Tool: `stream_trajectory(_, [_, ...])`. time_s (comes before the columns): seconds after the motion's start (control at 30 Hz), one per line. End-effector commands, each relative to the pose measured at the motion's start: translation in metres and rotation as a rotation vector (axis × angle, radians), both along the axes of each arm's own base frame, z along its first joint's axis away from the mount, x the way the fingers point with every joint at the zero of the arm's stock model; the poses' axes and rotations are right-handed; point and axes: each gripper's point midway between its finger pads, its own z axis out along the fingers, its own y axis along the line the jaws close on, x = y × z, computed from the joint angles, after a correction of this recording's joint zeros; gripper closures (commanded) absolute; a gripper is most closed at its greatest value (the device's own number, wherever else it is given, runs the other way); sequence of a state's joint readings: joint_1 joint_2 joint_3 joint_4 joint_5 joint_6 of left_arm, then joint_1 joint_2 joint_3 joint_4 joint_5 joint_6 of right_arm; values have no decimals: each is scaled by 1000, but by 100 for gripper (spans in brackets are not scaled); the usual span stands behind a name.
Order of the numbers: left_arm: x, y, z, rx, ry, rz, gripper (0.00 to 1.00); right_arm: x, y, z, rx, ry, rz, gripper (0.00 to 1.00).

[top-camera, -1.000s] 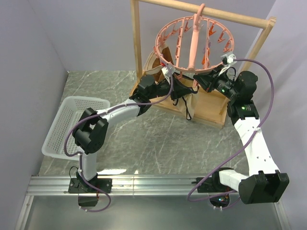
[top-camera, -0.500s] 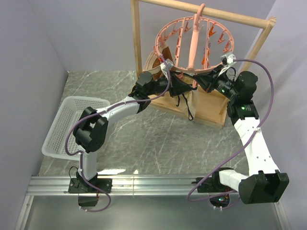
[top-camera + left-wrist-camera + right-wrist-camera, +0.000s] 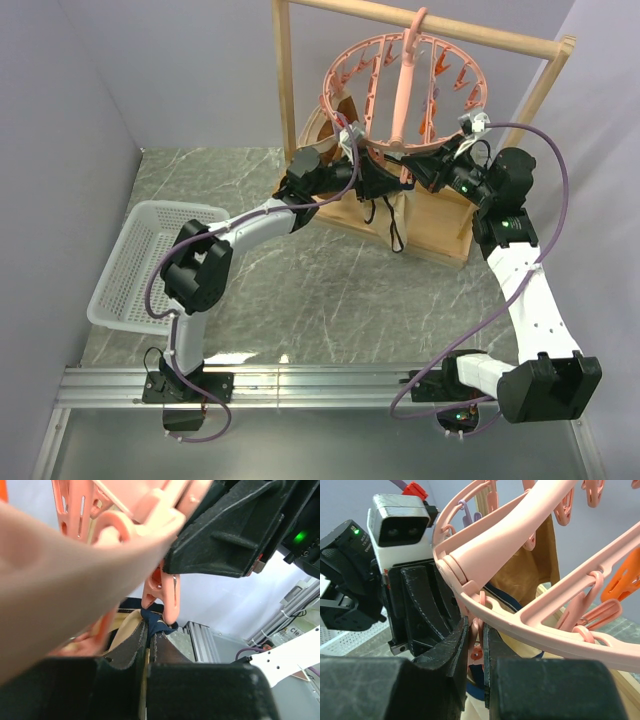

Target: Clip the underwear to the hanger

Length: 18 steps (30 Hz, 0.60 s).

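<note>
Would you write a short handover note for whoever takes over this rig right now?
Grippers: the left gripper is shut on the underwear, holding its edge just below a peg on the near rim of the hanger. The right gripper is shut on that peg, seemingly squeezing it open.
Done: the garment is raised to the peg.
Left: feed the edge into the peg, release the peg, check that it bites, then open the left gripper.

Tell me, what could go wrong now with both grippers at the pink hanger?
1. The left gripper and the right gripper are very close together under the hanger rim, so they may collide.
2. The right gripper squeezes a clip peg. It may slip and snap shut before the underwear edge is inside.
3. The hanger only hangs by its hook on the wooden bar, so a push may swing it away.
</note>
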State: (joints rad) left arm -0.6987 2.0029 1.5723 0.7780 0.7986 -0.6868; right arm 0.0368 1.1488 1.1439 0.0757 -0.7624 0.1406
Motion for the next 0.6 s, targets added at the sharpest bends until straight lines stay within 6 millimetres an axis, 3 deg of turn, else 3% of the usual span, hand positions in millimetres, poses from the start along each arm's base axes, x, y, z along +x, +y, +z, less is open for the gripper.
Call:
stream_trajectory(0.0, [-4,1,27,-53,-48,-34,100,-14,16,-3,-7,-6,109,100])
stream_trajectory(0.57, [-1,5,35,-102,23,-76,100,-22,20,-9,-11,7,155,100])
